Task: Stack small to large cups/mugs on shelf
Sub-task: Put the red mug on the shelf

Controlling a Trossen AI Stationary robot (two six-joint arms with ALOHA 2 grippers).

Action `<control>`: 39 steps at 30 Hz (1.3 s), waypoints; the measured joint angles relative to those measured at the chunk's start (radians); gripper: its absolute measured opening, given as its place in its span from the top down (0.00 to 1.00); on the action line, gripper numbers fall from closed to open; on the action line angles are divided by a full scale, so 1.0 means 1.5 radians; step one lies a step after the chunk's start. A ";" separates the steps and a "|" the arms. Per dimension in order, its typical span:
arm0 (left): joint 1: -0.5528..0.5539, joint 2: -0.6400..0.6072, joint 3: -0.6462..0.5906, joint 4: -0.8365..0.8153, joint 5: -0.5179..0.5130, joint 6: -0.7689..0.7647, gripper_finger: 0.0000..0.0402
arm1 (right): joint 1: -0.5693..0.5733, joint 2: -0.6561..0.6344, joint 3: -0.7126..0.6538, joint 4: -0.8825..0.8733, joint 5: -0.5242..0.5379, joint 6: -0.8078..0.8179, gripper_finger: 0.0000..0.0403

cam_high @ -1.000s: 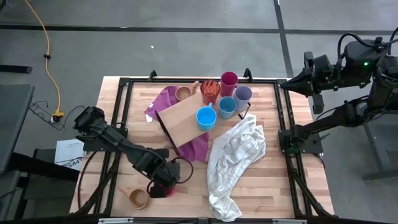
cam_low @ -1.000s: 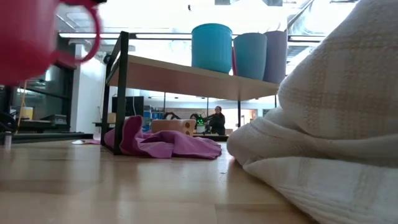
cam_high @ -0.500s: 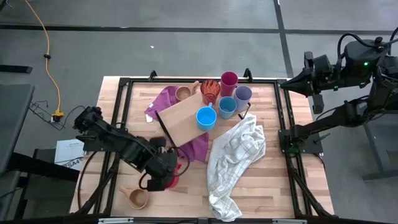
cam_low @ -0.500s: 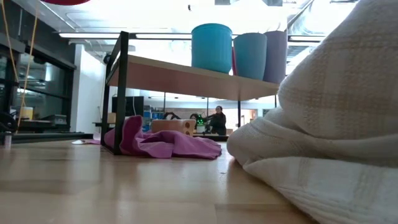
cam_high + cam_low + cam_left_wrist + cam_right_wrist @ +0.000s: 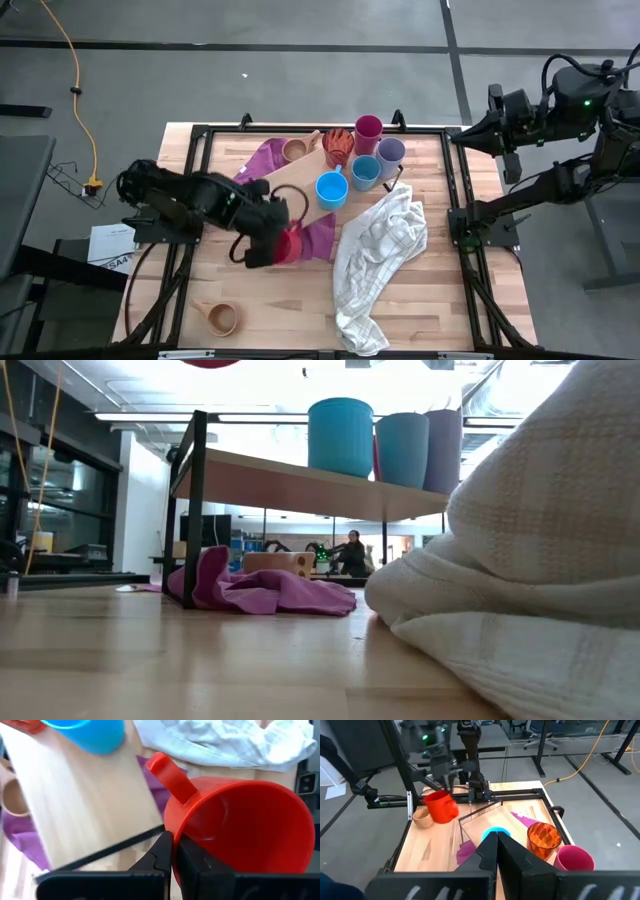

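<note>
- Left gripper [image 5: 272,240], seen from above, is clenched on the rim of a red mug [image 5: 289,243] and carries it in the air over the near corner of the shelf [image 5: 290,190], probably so that it can be set down among the other cups.
- On that wooden shelf stand a bright blue cup [image 5: 331,188], a second blue cup [image 5: 365,172], a lavender cup [image 5: 390,152], a magenta cup [image 5: 368,129] and an orange cup [image 5: 339,145], crowded at the far end and leaving the near end bare.
- One tan mug [image 5: 222,319] waits on the table [image 5: 440,300] near the front edge; another [image 5: 294,150] sits at the shelf's far edge on a purple cloth [image 5: 262,158]. A white towel [image 5: 380,250] lies beside the shelf.
- From table height only the mug's red underside [image 5: 210,363] shows, well above the shelf board [image 5: 290,482].
- Through the left wrist camera, closed fingers [image 5: 161,857] pinch the mug wall [image 5: 235,825] near its handle [image 5: 167,775], mouth tilted sideways.
- Right gripper [image 5: 496,841] is shut and empty, parked off the table's right side, waiting.
</note>
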 joint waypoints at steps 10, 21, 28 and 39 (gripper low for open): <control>0.124 -0.023 -0.002 0.000 0.027 0.128 1.00 | 0.000 0.000 0.000 -0.003 -0.003 0.005 1.00; 0.255 -0.022 -0.002 0.000 0.067 0.292 1.00 | 0.000 0.012 0.000 0.006 -0.002 0.023 1.00; 0.330 -0.022 -0.002 0.000 0.071 0.368 1.00 | 0.000 0.030 0.000 0.031 -0.002 0.023 1.00; 0.422 -0.010 -0.002 0.046 0.074 0.433 1.00 | 0.000 0.059 0.000 0.033 -0.002 0.020 1.00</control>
